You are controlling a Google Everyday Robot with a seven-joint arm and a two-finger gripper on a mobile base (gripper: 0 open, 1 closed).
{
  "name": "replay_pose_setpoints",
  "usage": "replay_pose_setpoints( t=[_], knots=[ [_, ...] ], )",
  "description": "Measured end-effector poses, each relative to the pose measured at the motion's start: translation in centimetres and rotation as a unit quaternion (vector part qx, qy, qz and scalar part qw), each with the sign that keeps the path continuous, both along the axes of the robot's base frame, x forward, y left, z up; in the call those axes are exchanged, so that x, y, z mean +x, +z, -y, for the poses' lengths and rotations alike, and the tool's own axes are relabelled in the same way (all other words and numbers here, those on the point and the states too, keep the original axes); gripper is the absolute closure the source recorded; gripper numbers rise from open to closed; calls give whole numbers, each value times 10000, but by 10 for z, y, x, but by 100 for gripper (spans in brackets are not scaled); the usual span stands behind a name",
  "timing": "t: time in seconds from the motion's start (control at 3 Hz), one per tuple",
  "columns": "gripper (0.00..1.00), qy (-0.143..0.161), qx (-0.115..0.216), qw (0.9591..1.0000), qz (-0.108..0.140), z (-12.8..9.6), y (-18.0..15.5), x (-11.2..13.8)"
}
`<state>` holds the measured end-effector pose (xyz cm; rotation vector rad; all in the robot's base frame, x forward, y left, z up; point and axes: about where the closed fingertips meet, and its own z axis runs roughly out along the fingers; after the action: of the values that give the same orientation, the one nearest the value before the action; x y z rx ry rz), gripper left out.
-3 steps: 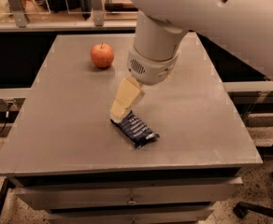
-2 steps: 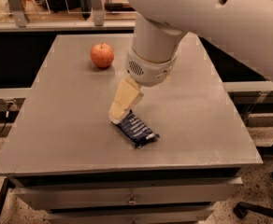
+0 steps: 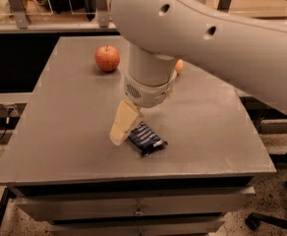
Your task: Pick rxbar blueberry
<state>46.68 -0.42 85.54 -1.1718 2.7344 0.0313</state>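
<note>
The rxbar blueberry (image 3: 146, 139) is a dark navy bar with white lettering, lying flat and diagonal on the grey table (image 3: 60, 127), near the front middle. My gripper (image 3: 123, 125) hangs from the big white arm (image 3: 207, 38) and reaches down just left of the bar. Its cream-coloured tip is at the bar's left end and close to the table top. The bar's far left end is partly hidden behind the gripper.
A red apple (image 3: 107, 58) stands at the back left of the table. A small orange object (image 3: 179, 66) peeks out behind the arm at the back. Drawers sit below the front edge (image 3: 138, 176). A railing runs behind the table.
The gripper has come down and slightly left, closer to the table beside the bar. The arm now covers more of the view. The bar and the apple have not moved.
</note>
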Motion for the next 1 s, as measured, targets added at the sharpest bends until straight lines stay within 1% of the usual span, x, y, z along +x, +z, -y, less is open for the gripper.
replay_pose_setpoints(
  t=[0.67,1.0],
  knots=[
    [0,-66,-253,9997,-24,-3,-29,-6],
    [18,-64,-246,9997,-5,-3,-27,-6]
  ],
)
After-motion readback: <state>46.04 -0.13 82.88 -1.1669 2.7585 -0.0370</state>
